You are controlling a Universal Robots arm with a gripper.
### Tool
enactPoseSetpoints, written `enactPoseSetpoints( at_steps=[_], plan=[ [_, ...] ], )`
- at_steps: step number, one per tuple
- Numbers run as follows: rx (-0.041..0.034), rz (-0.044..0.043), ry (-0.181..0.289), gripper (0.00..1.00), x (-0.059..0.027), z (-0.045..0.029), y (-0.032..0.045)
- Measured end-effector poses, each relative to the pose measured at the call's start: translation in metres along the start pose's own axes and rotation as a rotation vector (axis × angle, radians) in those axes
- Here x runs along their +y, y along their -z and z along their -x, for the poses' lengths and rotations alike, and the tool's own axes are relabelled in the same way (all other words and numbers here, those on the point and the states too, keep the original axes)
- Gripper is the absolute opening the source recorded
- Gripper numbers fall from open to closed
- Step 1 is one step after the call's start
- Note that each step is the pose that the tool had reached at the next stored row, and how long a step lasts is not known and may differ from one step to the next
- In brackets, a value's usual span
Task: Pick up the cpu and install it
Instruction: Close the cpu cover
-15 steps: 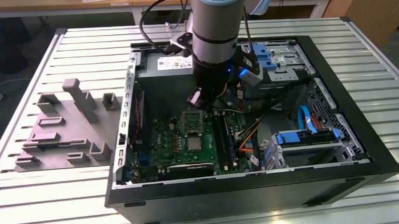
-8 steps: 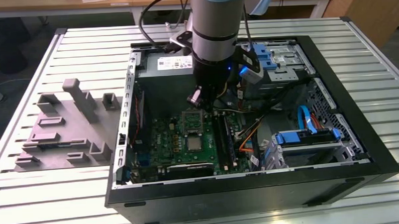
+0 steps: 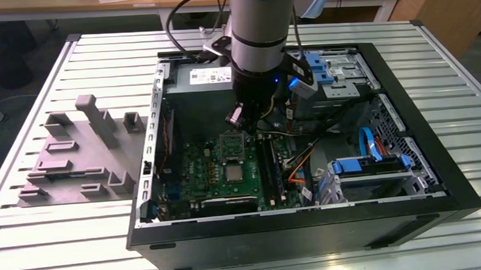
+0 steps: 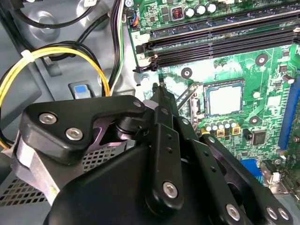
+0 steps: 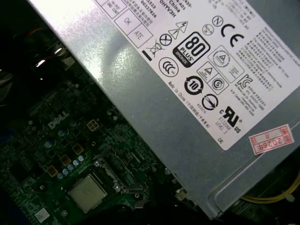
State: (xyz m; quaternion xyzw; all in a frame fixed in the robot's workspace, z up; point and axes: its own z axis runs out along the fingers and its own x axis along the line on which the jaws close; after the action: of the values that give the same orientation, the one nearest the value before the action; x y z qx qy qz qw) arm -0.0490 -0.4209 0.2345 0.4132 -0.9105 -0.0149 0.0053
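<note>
Silvery-beige cpu (image 4: 224, 99) is seen seated flat in the socket (image 4: 202, 96) on the green motherboard (image 4: 262, 65), inside the open pc case (image 3: 432, 134). Gripper (image 3: 238, 119) is held above the board, apart from the cpu, near the grey psu (image 5: 187, 93). Finger state can't be told. Nothing is seen gripped.

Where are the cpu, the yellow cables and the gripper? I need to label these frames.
cpu (image 4: 224, 99): second wrist view, middle of its metal top.
yellow cables (image 4: 61, 50): second wrist view, top of the loop.
gripper (image 4: 157, 89): second wrist view, fingertip end.
</note>
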Motion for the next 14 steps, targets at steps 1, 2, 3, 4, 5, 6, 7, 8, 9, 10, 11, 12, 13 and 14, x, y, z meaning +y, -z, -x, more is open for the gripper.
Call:
enactPoseSetpoints(
  at_steps=[1,2,3,4,5,6,7,8,9,10,11,12,13,14],
  plan=[
    [-0.0001,0.0002,0.001,0.11,0.0001,-0.0001,0.0000],
    [-0.0001,0.0002,0.001,0.11,0.0001,-0.0001,0.0000],
    [-0.0002,0.0003,0.002,0.11,0.0002,-0.0002,0.0000],
    [-0.0002,0.0003,0.002,0.11,0.0003,-0.0003,0.0000],
    [-0.0002,0.0002,0.002,0.11,0.0003,-0.0003,0.0000],
    [-0.0002,0.0002,0.002,0.11,0.0003,-0.0003,0.0000],
    [-0.0003,0.0003,0.002,0.11,0.0003,-0.0003,0.0000],
    [-0.0002,0.0002,0.002,0.11,0.0003,-0.0003,0.0000],
    [-0.0002,0.0002,0.002,0.11,0.0003,-0.0003,0.0000],
    [-0.0002,0.0002,0.002,0.11,0.0003,-0.0003,0.0000],
    [-0.0001,0.0002,0.002,0.11,0.0003,-0.0003,0.0000],
    [-0.0002,0.0003,0.002,0.11,0.0003,-0.0003,0.0000],
    [-0.0002,0.0002,0.002,0.11,0.0003,-0.0003,0.0000],
    [-0.0002,0.0002,0.002,0.11,0.0004,-0.0003,0.0000]
  ],
)
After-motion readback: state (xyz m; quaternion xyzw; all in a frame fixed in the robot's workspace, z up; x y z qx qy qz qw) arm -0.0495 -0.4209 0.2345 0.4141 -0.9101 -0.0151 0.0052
